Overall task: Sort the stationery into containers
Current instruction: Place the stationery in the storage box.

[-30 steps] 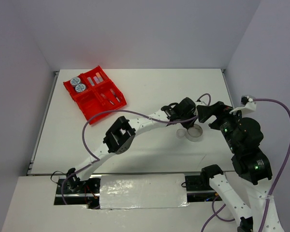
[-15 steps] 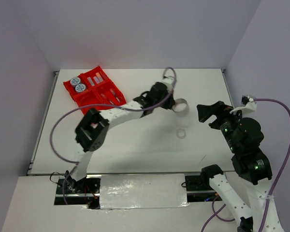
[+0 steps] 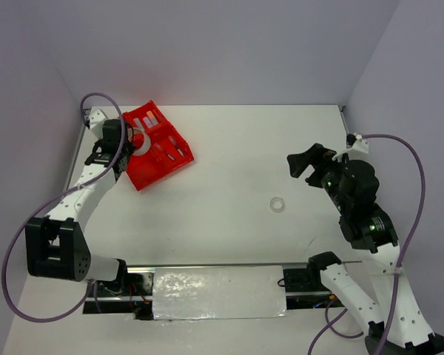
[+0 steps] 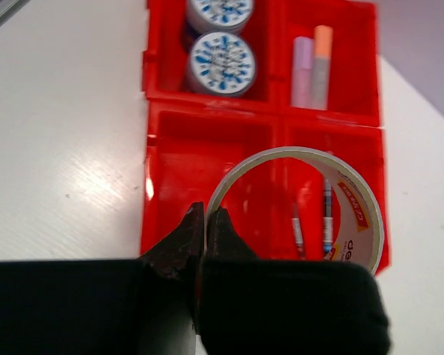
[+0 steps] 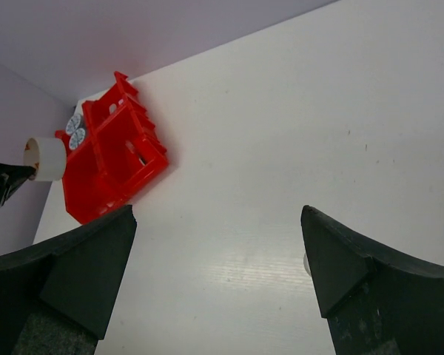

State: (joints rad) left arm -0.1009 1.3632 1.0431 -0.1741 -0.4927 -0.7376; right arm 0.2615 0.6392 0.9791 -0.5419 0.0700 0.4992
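Tape ring (image 4: 353,208) is hanging just above the red tray (image 4: 200,140), its wall pinched in the clenched left claw (image 4: 205,222). Bare compartment is lying right ahead of the claw, pens (image 4: 327,222) off to its right. Likely best: centring there, lowering, then releasing. Right claw (image 3: 305,163) is idling wide open above the counter (image 3: 229,185).

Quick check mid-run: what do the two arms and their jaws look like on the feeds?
The left arm and right arm both have white links with bulky black joint housings. A purple cable loops loosely along each. Small green lights show on the right arm's housings. The jaws on both are matte black and blocky, tapering toward the tips.
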